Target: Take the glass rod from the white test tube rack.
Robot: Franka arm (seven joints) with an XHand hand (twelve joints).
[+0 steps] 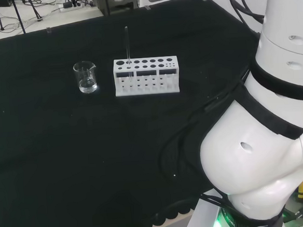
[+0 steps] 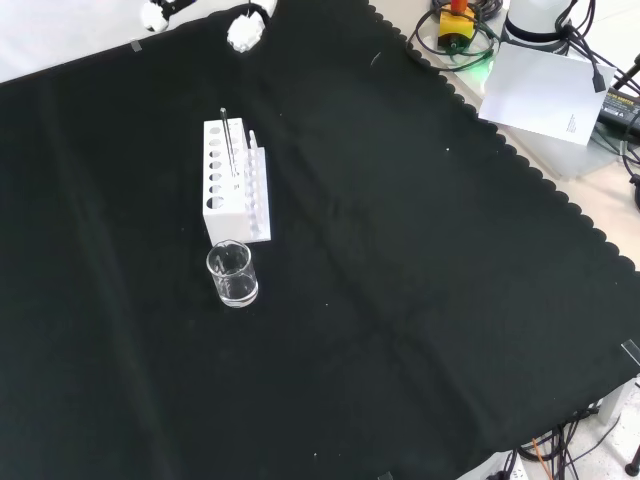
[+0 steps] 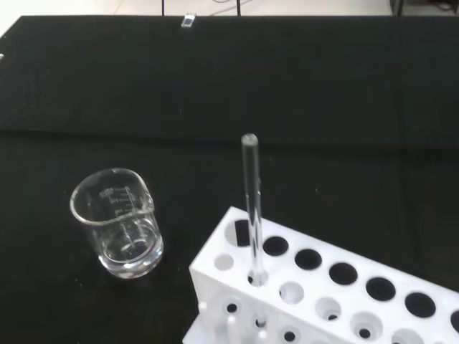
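A: Hand [image 2: 245, 30] first. In the front view, white tips show at the cloth's upper edge, beyond the far end of the white test tube rack [image 2: 232, 180]. It touches nothing. I cannot tell whether it is spread or curled.

B: Noted. Working outward from the hand, what comes next?

A: The rack, lying with its long side running away from the hand. Then the glass rod [image 1: 127, 47], standing upright in a hole near the rack's end, on the side away from the hand. The wrist view places it in the second hole from that end [image 3: 252, 208]. Most of its length rises clear above the rack's top face.

B: And past the rod?

A: A small glass beaker [image 2: 232, 273], just off that same end of the rack and apart from it. I can't tell whether it holds anything.

B: What does the move turn on?

A: Judgement: the rod's axis is vertical, so the hand should cross the rack lengthwise, meet the free upper part, then lift straight up. The beaker beyond leaves little room to overshoot.
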